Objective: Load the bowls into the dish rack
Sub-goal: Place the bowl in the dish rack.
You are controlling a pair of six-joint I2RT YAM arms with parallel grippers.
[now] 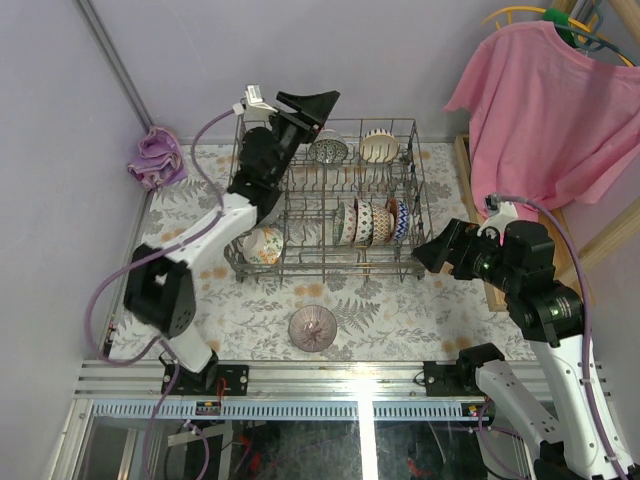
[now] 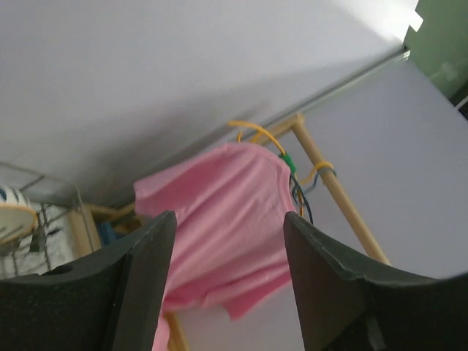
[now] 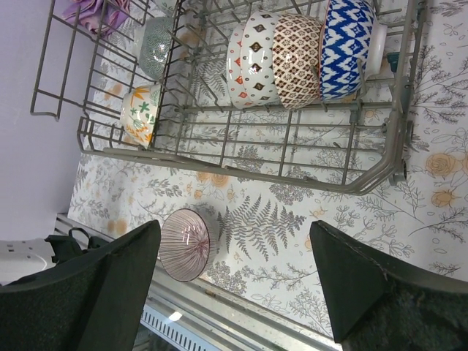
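Black-and-white arms point(image 1: 205, 240); lilac cables point(image 1: 92, 310); seemingly grainy black fingers point(image 2: 344, 292).

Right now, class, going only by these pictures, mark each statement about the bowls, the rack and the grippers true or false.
1. The pink-striped round bowl sits on the floral-patterned table, outside the grey wire dish rack. True.
2. The left gripper is shut on a bowl. False: it is open and empty, up above the rack.
3. The blue-and-white patterned bowl stands on edge inside the rack. True.
4. The right gripper is clamped on the rack's rim. False: it is open, empty and apart from the rack.
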